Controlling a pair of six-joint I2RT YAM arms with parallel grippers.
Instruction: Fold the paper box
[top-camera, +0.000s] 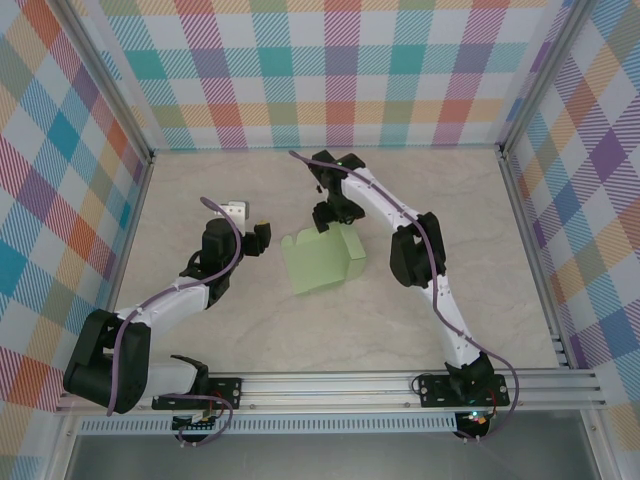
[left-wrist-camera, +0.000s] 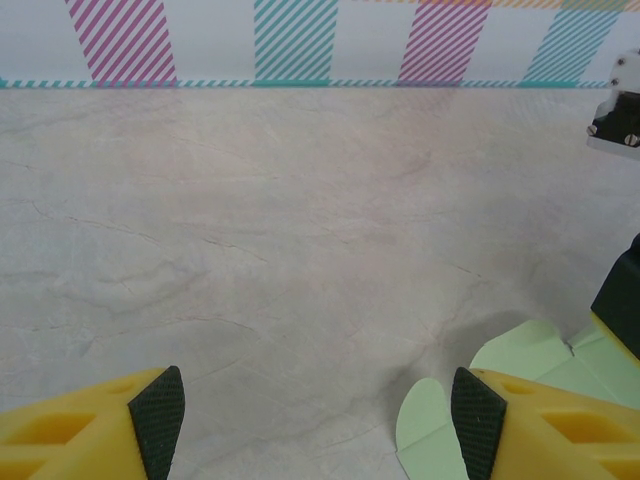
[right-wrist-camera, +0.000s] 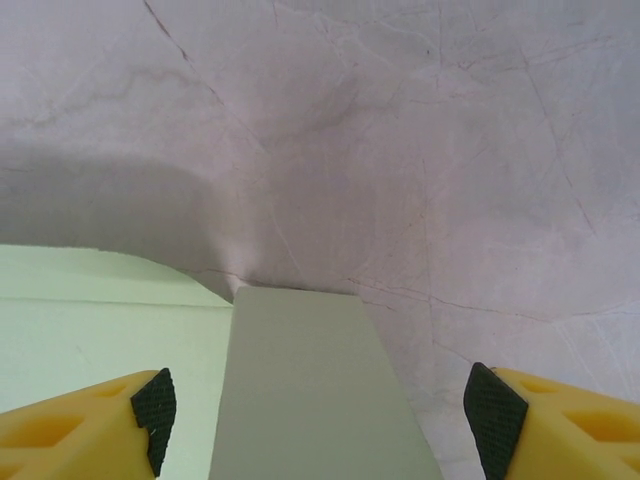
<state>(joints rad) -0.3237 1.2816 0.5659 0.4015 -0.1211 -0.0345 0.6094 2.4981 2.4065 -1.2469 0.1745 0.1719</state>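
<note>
At paper box's (top-camera: 322, 262) far edge: right fingers (right-wrist-camera: 152, 415) are standing apart, straddling raised flap (right-wrist-camera: 310, 400).
Left fingers (left-wrist-camera: 160, 415): idling open beside the box.
Tip: pressing the crease evenly.

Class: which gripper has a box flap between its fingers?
The right gripper: a flap of the paper box stands between its open jaws; the left gripper sits alongside.

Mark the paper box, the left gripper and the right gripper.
paper box (top-camera: 316, 265), top view, flat middle panel.
left gripper (left-wrist-camera: 318, 414), left wrist view, midway between fingertips.
right gripper (right-wrist-camera: 322, 412), right wrist view, midway between fingertips.
</note>
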